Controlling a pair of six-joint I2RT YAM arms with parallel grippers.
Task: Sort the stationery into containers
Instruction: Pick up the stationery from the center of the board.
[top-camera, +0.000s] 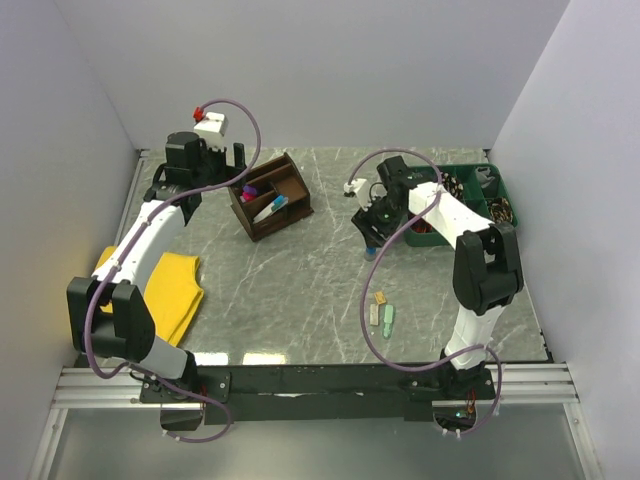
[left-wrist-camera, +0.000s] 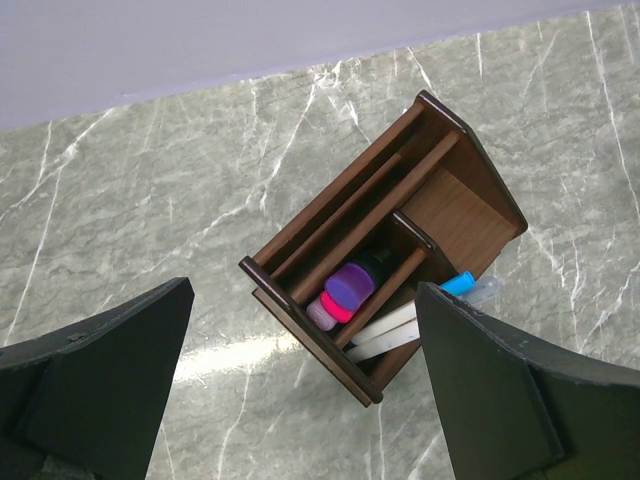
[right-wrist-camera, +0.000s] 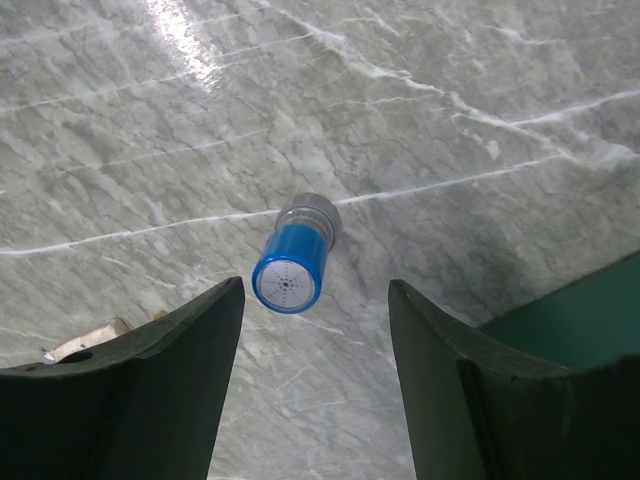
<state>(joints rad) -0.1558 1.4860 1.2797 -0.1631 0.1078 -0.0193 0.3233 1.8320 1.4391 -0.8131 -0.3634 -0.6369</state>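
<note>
Here, my right gripper (right-wrist-camera: 315, 298) gapes wide over the blue-capped cylinder (right-wrist-camera: 288, 272) standing on the marble table (right-wrist-camera: 450, 100); my left gripper (left-wrist-camera: 305, 295), wider still and empty, hangs above the wooden organiser (left-wrist-camera: 470, 215) holding markers (left-wrist-camera: 348, 285).

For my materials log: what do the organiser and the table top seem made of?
Organiser: dark brown wood or veneer, matt, faint grain showing. Table top: grey stone, perhaps marble or a print of it, with white veins and glossy glare patches.
</note>
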